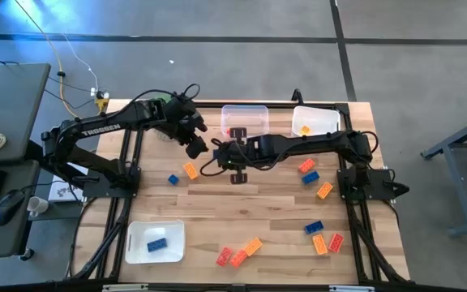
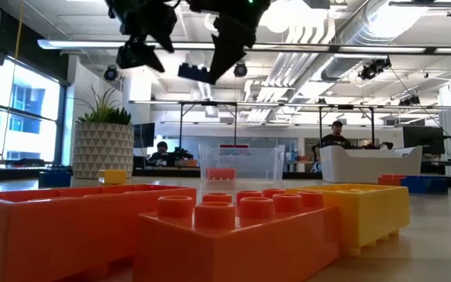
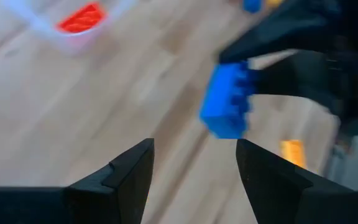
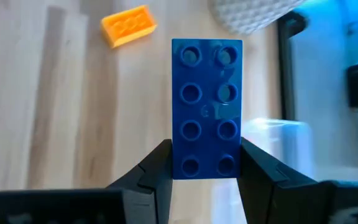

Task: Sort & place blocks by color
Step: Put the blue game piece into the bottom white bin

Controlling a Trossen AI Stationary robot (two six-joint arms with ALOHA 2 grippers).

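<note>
My right gripper (image 4: 205, 163) is shut on a blue block (image 4: 206, 106) high above the table's middle; the low view shows it lifted (image 2: 196, 73). My left gripper (image 3: 194, 155) is open and faces that block (image 3: 225, 102) from close by, touching nothing. In the high view the two grippers meet left of centre, left (image 1: 199, 148) and right (image 1: 219, 152). A clear tray (image 1: 259, 109) holds a red block. One white tray (image 1: 331, 113) holds an orange block, another (image 1: 136, 231) a blue one. My right gripper pinches the blue block between its two fingers at one short end (image 4: 207, 167), one finger (image 4: 157, 171) on each long side. The rest of the block sticks out forward along the fingers, studded face toward the wrist camera. It is lifted clear of the table.
Loose blocks lie on the wooden table: orange (image 1: 190, 170) and blue (image 1: 173, 179) below the grippers, several red, blue and orange ones at the right (image 1: 310, 177) and along the near edge (image 1: 238, 259). A potted plant (image 2: 104, 137) stands at the far left.
</note>
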